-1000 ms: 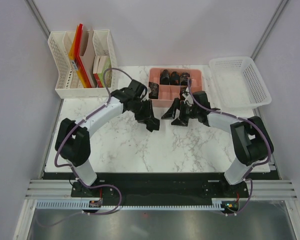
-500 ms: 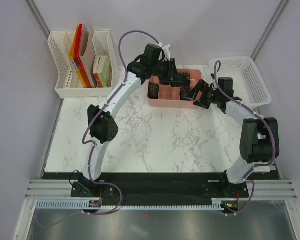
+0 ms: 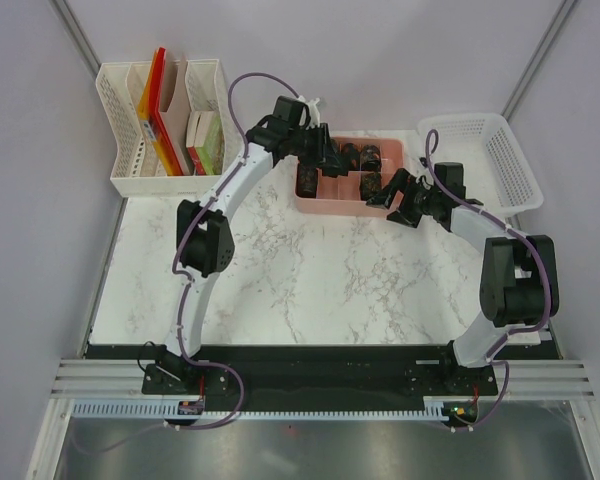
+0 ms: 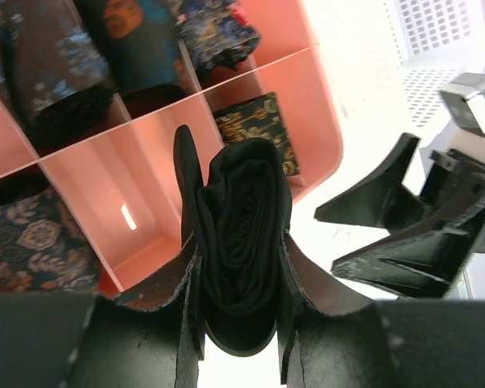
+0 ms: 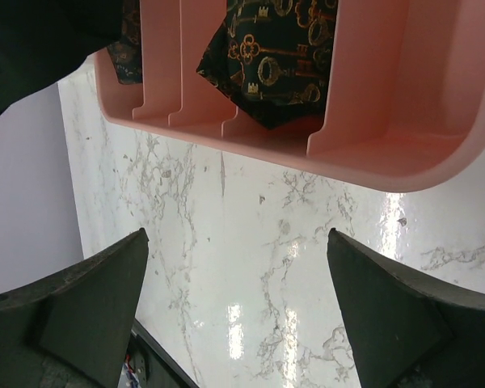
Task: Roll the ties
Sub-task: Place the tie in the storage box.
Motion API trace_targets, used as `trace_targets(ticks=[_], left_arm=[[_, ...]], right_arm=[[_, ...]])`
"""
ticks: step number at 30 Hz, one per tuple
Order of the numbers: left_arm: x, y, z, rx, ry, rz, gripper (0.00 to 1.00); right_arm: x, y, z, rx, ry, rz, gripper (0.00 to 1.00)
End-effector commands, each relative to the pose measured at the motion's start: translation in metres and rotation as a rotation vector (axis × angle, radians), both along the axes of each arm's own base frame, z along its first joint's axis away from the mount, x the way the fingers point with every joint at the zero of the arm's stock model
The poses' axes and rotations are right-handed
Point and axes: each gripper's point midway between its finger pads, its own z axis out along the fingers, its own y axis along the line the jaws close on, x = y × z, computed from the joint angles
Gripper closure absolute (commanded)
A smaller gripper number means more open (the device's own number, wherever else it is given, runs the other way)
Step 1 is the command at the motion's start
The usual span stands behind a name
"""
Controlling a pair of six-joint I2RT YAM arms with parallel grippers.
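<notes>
My left gripper (image 4: 241, 271) is shut on a tie (image 4: 246, 234) rolled into a black coil. It holds the coil upright over a bare front compartment of the pink divided tray (image 4: 250, 71). Other rolled ties (image 4: 52, 77) with coloured patterns fill neighbouring compartments, one with gold keys (image 4: 249, 123). From above, the left gripper (image 3: 325, 162) reaches over the tray (image 3: 345, 208). My right gripper (image 3: 392, 196) stands open just off the tray's right front corner. In its own view the right gripper (image 5: 236, 238) has only marble between its fingers, with the tray (image 5: 372, 113) ahead.
A white file organiser (image 3: 160, 125) with folders and books stands at the back left. A white mesh basket (image 3: 480, 160) sits at the back right, next to the tray. The marble table (image 3: 310, 280) stretches toward the arm bases.
A second ago both grippers hung low in front of the tray. The left arm has lifted and carried the coil over the tray; the right has swung right to the tray's corner.
</notes>
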Motion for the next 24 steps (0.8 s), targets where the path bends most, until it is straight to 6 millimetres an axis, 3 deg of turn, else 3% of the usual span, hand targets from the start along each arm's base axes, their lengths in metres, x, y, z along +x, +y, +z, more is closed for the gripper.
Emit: trace_targets(ticks=[1,15,24], left_arm=[[0.005,0.005,-0.019,-0.040,0.069,-0.003,0.98],[0.017,0.040,-0.069,0.121,0.155,0.170,0.98],[0.018,0.037,-0.087,0.203,0.134,0.185,0.98]], right_arm=[[0.005,-0.004,0.007,-0.010,-0.038,-0.003,0.02],[0.009,-0.005,-0.001,-0.012,-0.013,-0.010,0.02],[0.007,-0.005,-0.004,-0.011,-0.002,-0.014,0.02]])
